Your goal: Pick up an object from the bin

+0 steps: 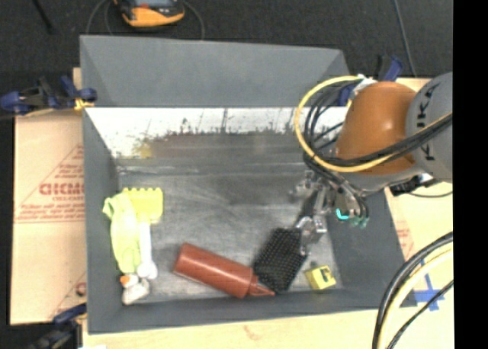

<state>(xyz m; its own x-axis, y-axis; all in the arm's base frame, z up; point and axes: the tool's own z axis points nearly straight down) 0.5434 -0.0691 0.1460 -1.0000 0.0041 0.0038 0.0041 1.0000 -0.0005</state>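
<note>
The gripper point(311, 227), opening unclear, hangs by one black brush point(276, 259), one red bottle point(213, 270), one yellow block point(320, 277).

Dim surroundings, glare on bin wall point(229, 121)

Yellow-green bundle point(131, 225) at left, red-brown bottle point(217, 271) lying along front, small yellow block point(320, 277) front-right, orange handheld device point(147, 1) on floor

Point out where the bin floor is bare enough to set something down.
Bare floor spans the middle and back of the bin, between the yellow-green toy at left and the hand at right. Crowded along the front: red-brown bottle, black brush, small yellow block, the last two beside the hand.
</note>
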